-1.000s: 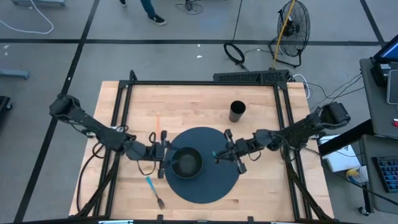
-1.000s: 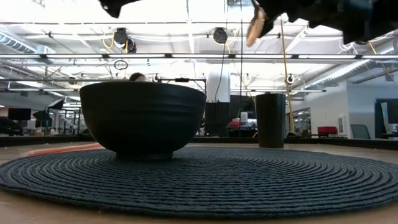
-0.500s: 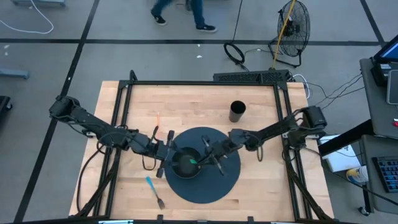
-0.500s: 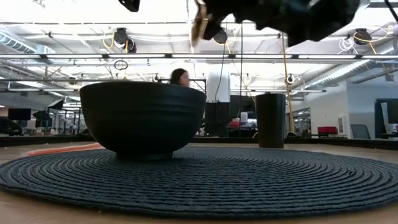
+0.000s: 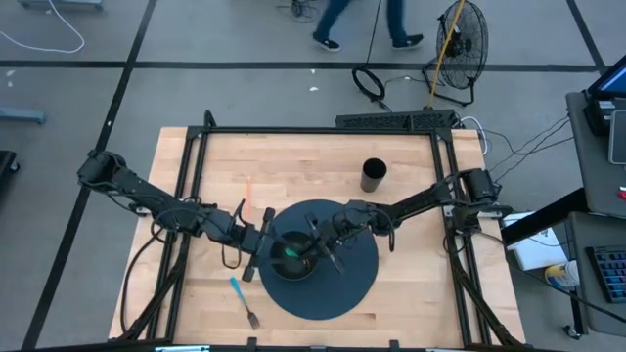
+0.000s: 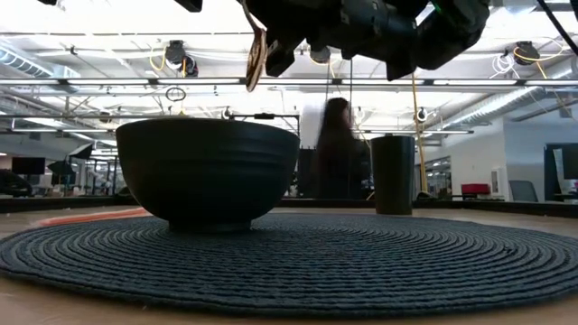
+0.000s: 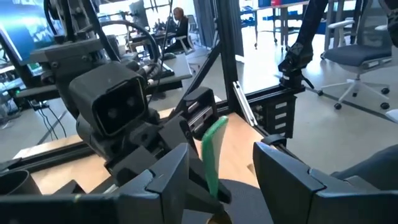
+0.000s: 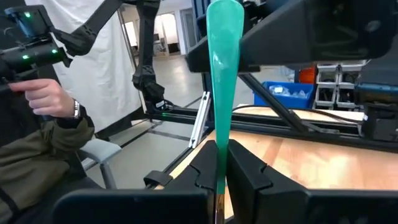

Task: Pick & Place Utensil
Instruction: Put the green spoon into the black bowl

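A black bowl [image 5: 293, 257] [image 6: 208, 171] stands on a round dark woven mat [image 5: 352, 288]. My right gripper [image 5: 315, 248] [image 8: 217, 171] hovers over the bowl's right part, shut on a green-handled utensil [image 5: 292, 254] [image 8: 222, 74]. The utensil's pale end [image 6: 256, 50] shows above the bowl's rim in the low view. My left gripper [image 5: 256, 246] [image 7: 217, 186] is open just beside the bowl's left edge, facing the green handle [image 7: 214, 152]. A blue-handled fork [image 5: 243, 300] lies flat on the table near the front. My right gripper pinches the utensil between its two fingers [image 8: 205, 165], low on the green handle [image 8: 220, 146]. Most of the handle sticks out past the fingertips toward the table's left. The utensil is lifted clear, above the bowl.
A black cup [image 5: 373, 175] [image 6: 392, 173] stands behind the mat on the right. A thin orange stick [image 5: 247, 190] lies on the wood left of the mat. A black frame [image 5: 323, 130] borders the table. A person walks past beyond the far edge.
My right gripper has travelled toward the table's left, from above the mat's right part to over the bowl, carrying the green-handled utensil clear of everything. A person has crossed the floor behind the table.
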Motion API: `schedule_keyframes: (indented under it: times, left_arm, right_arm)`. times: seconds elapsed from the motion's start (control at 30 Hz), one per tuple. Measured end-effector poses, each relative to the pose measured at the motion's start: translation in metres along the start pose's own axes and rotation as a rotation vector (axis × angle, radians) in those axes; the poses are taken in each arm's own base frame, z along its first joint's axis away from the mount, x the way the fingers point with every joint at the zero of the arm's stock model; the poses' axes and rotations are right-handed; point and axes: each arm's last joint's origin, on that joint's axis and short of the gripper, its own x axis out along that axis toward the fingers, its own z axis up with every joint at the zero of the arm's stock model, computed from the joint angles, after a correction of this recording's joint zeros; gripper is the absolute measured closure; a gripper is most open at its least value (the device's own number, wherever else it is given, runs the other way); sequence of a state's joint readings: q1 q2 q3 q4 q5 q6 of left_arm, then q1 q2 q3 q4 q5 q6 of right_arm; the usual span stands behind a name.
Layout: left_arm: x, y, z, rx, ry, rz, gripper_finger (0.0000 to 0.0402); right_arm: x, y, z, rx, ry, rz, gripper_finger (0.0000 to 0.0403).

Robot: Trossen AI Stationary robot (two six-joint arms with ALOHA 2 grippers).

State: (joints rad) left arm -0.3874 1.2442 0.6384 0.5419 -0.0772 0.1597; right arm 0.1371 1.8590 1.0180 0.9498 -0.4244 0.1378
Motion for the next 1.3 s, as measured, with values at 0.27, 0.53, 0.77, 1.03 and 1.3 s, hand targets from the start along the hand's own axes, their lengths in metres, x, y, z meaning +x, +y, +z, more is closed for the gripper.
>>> schedule_keyframes:
  times: [0.27, 0.53, 0.77, 1.03, 1.3]
  left_arm:
    - [0.0000, -0.0006, 0.0012, 0.018, -0.016, -0.024, 0.0231]
    - [-0.0001, -0.0004, 0.0012, 0.024, -0.015, -0.023, 0.0327]
    - [-0.0001, -0.0001, 0.0011, 0.049, -0.014, -0.018, 0.0393]
    - [-0.0001, -0.0003, 0.0010, 0.068, -0.012, -0.018, 0.0394]
    - [-0.0001, -0.0006, -0.0006, 0.074, 0.004, -0.021, 0.0396]
  right_arm:
    - [0.0000, -0.0003, -0.0011, 0.005, 0.012, -0.002, 0.0394]
    - [0.0000, -0.0002, -0.0018, 0.008, 0.019, -0.002, 0.0394]
    - [0.0000, -0.0002, -0.0020, 0.010, 0.020, 0.000, 0.0394]
    - [0.0000, -0.0003, -0.0020, 0.009, 0.019, -0.007, 0.0393]
    - [-0.0002, -0.0019, -0.0031, 0.013, 0.024, -0.061, 0.0315]
